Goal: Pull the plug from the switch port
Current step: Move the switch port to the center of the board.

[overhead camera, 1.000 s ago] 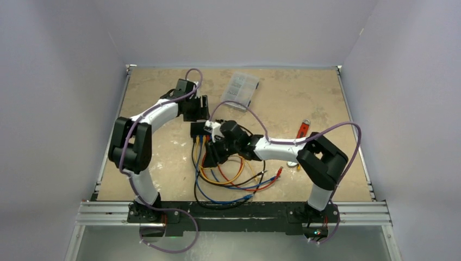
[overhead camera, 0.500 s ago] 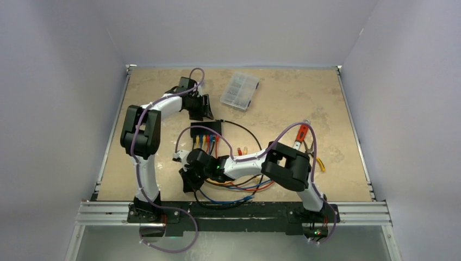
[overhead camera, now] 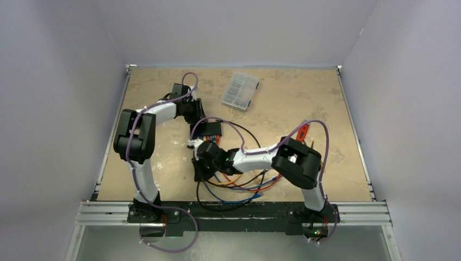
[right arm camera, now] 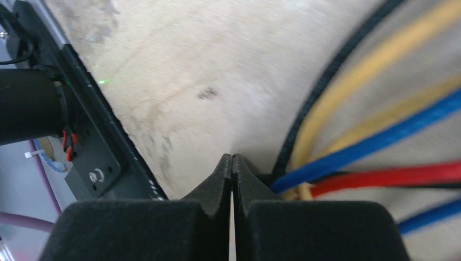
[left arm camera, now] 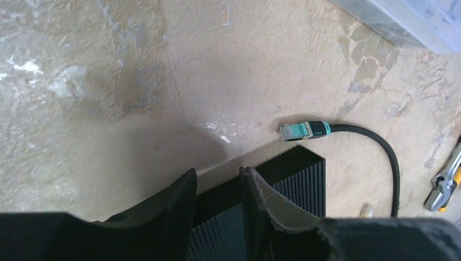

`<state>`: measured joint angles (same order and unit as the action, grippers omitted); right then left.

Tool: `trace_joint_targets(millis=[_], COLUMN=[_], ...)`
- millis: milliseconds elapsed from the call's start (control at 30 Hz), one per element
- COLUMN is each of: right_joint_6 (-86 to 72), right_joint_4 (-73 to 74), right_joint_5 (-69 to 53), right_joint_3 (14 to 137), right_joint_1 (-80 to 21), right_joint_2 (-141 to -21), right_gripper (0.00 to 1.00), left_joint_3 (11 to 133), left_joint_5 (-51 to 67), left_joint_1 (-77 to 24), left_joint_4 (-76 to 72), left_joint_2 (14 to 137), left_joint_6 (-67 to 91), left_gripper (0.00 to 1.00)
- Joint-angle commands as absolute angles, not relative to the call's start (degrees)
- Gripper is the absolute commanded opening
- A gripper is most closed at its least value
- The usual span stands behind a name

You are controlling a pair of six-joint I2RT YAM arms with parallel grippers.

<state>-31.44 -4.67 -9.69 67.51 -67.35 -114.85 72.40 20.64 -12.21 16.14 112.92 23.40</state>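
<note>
The switch (overhead camera: 210, 129) is a flat black ribbed box in the table's middle, with blue, orange and red cables (overhead camera: 239, 182) leaving its near side. My left gripper (overhead camera: 198, 115) hangs over its far left edge. In the left wrist view the fingers (left arm camera: 187, 187) stand apart with the switch's top (left arm camera: 304, 174) showing between and beyond them. A loose black cable with a teal plug (left arm camera: 301, 131) lies on the table just behind the switch. My right gripper (overhead camera: 199, 171) is low at the near left of the cable bundle, shut and empty (right arm camera: 232, 159), beside the blue cable (right arm camera: 380, 142).
A clear compartment case (overhead camera: 240, 91) lies at the back, its edge also in the left wrist view (left arm camera: 413, 22). A red-handled tool (overhead camera: 303, 129) lies to the right, and pliers (left arm camera: 443, 185) show at the frame's edge. The black base rail (right arm camera: 92, 163) is close to the right gripper.
My right gripper pulled back from the switch's near side to the near left, then came slightly right. My left gripper came nearer to the switch's far edge.
</note>
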Motion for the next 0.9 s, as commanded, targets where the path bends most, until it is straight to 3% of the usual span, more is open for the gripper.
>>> trace_joint_targets(millis=[0, 500, 867], right_joint_6=[-31.8, -29.4, -27.2], right_joint_4=[3.4, 8.0, 9.9], right_joint_5=[-3.8, -1.5, -2.0], right_joint_3=[61.7, 58.6, 63.7], right_joint_1=[-62.2, -50.4, -47.9], right_joint_2=[-111.5, -104.4, -104.1], right_gripper=[0.0, 0.0, 0.03], left_joint_3=[66.6, 52.9, 47.1], left_joint_5=[19.4, 19.5, 19.7], left_joint_1=[-11.9, -12.0, -14.3], left_joint_4=[18.5, 14.3, 12.1], left_joint_2=[110.6, 96.3, 90.1], left_joint_6=[25.0, 30.9, 32.2], left_gripper=[0.34, 0.28, 0.31])
